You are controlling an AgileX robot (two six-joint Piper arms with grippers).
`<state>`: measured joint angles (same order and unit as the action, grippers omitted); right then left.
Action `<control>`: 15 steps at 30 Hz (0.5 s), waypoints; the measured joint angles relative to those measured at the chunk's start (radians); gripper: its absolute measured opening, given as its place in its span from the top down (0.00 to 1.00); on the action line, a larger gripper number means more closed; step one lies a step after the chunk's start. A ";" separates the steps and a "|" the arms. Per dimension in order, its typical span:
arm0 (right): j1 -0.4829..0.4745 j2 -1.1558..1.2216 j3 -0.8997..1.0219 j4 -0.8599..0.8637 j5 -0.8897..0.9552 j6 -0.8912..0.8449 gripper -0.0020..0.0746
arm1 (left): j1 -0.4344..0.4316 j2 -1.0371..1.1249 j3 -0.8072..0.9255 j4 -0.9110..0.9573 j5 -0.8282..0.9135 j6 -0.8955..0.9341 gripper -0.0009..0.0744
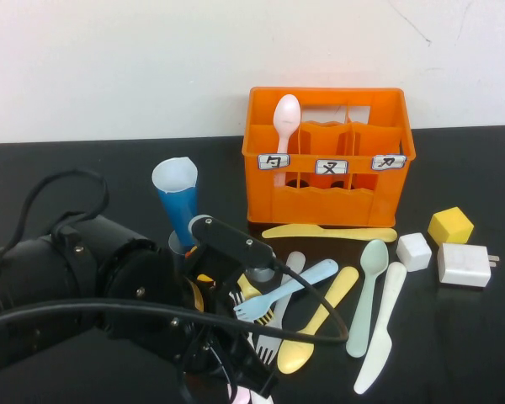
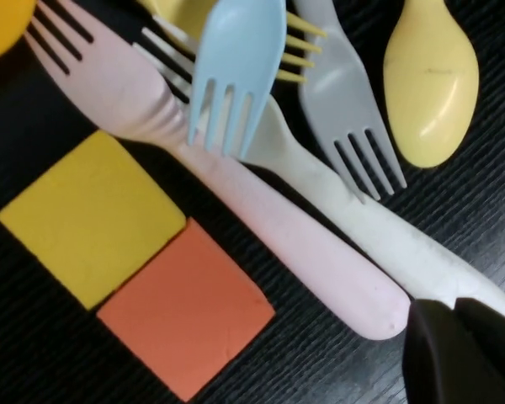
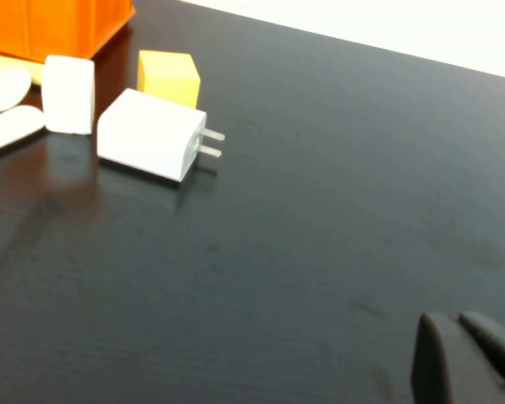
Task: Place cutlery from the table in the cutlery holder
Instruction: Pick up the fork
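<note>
The orange cutlery holder (image 1: 328, 198) stands at the back of the black table (image 1: 471, 353), with a pink spoon (image 1: 286, 114) upright in its left compartment. Loose cutlery lies in front of it: a yellow knife (image 1: 328, 233), a blue fork (image 1: 286, 290), a yellow spoon (image 1: 320, 324), a mint spoon (image 1: 366, 295) and a white knife (image 1: 380, 332). My left gripper (image 2: 450, 307) is shut and empty, low over the handle ends of a pink fork (image 2: 261, 219) and a white fork (image 2: 387, 244). My right gripper (image 3: 454, 321) is shut and empty over bare table, out of the high view.
A blue cone cup (image 1: 177, 198) stands left of the holder. A white cube (image 1: 414, 251), a yellow cube (image 1: 450, 225) and a white charger (image 1: 463, 265) lie on the right. A yellow cube (image 2: 93, 215) and an orange cube (image 2: 185, 316) lie beside the pink fork.
</note>
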<state>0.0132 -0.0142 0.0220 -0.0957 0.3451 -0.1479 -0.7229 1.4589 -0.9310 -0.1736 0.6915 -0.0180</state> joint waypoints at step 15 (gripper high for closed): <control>0.000 0.000 0.000 0.000 0.000 0.000 0.98 | 0.101 0.021 0.002 -0.138 -0.098 -0.016 0.69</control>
<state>0.0132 -0.0142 0.0220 -0.0957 0.3451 -0.1479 -0.6217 1.4801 -0.9295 -0.3120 0.5935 -0.0342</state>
